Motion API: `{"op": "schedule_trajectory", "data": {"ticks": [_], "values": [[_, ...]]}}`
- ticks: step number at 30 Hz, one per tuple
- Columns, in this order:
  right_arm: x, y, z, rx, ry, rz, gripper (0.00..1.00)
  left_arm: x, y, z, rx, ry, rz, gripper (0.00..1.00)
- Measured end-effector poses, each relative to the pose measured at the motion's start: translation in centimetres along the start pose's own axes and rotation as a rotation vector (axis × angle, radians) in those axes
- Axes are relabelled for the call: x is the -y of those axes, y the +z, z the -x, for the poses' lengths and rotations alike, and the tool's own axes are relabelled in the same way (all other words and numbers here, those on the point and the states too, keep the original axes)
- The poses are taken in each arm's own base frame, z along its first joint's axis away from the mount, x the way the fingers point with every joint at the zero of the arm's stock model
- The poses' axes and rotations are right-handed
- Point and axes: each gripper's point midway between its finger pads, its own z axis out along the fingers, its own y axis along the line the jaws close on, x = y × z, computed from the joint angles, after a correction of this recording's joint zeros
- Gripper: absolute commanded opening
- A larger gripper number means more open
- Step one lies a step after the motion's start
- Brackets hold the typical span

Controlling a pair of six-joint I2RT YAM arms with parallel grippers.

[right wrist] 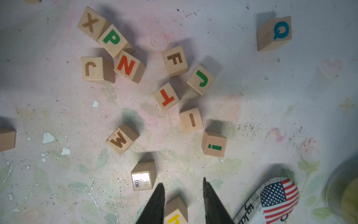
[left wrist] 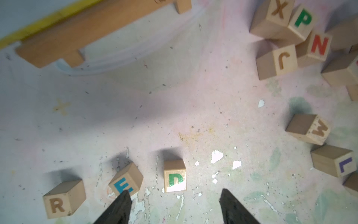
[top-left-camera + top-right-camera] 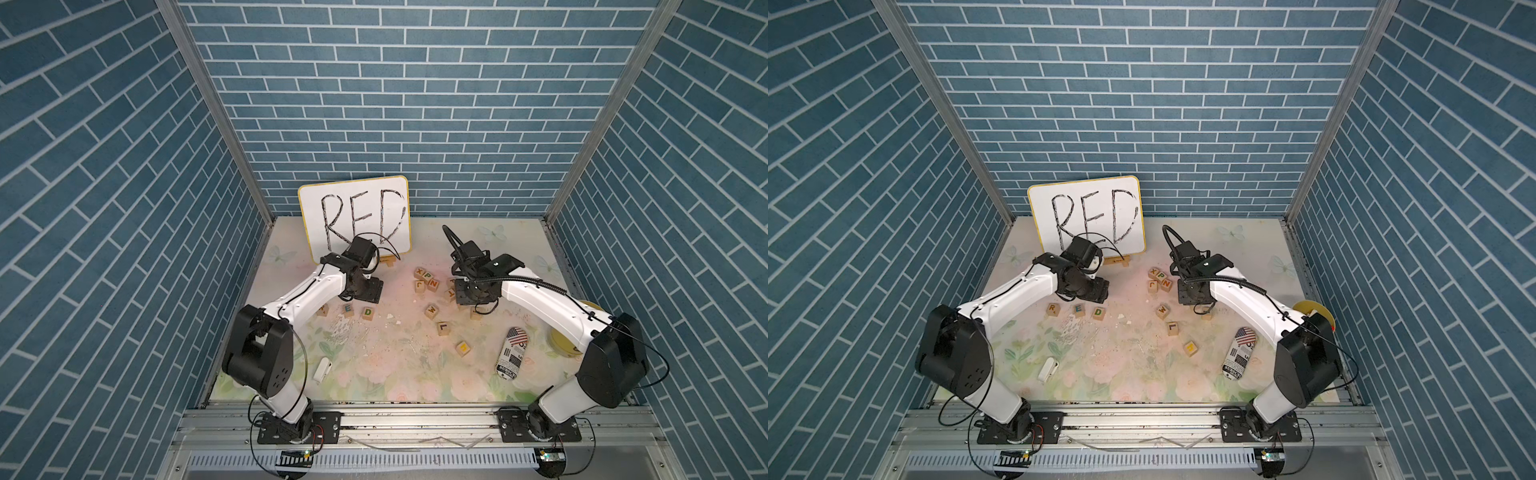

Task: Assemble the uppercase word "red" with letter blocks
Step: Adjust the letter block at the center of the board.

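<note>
Three letter blocks stand in a row on the flowered mat: R [image 2: 58, 201], E [image 2: 126, 181] turned askew, and D [image 2: 175, 175]. Both top views show the row, R [image 3: 1052, 308], E [image 3: 1079, 309] and D [image 3: 1098, 312], in front of my left arm. My left gripper [image 2: 175, 193] is open above the mat. The D block rests free just beyond the fingertips, centred on the gap. One fingertip [image 2: 125, 195] overlaps the E block's corner in the picture. My right gripper [image 1: 183, 183] hovers with its jaws a narrow gap apart, holding nothing. A yellow-lettered block [image 1: 176, 210] lies on the mat beneath it.
A white board [image 3: 355, 216] reading RED leans on a wooden stand [image 2: 77, 33] at the back. Several loose blocks [image 3: 426, 279] are scattered mid-right, including W [image 3: 432, 309] and L [image 3: 443, 328]. A flag-printed can [image 3: 513, 353], a yellow-green round tub [image 3: 559, 345] and a white clip [image 3: 322, 370] lie nearer the front.
</note>
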Motion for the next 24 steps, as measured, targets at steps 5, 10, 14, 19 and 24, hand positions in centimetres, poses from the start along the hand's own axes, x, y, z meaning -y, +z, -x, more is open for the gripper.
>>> {"op": "schedule_trajectory", "data": {"ticks": [5, 10, 14, 19, 24], "values": [[-0.3, 0.1, 0.2, -0.003, 0.0, 0.008, 0.35, -4.8, 1.1, -1.6, -0.05, -0.13, 0.057, 0.65], [-0.4, 0.2, 0.2, -0.008, 0.0, 0.012, 0.35, -7.4, 2.8, -3.0, -0.115, -0.209, 0.082, 0.62], [-0.4, 0.2, 0.2, -0.008, 0.0, 0.012, 0.35, -7.0, 3.7, -3.5, -0.148, -0.215, 0.058, 0.61], [-0.4, 0.3, 0.1, -0.009, 0.0, 0.012, 0.35, -6.5, 4.3, -4.2, -0.168, -0.218, 0.03, 0.61], [-0.4, 0.6, 0.1, -0.017, -0.002, 0.007, 0.35, -6.3, 5.2, -4.8, -0.198, -0.222, 0.017, 0.6]]}}
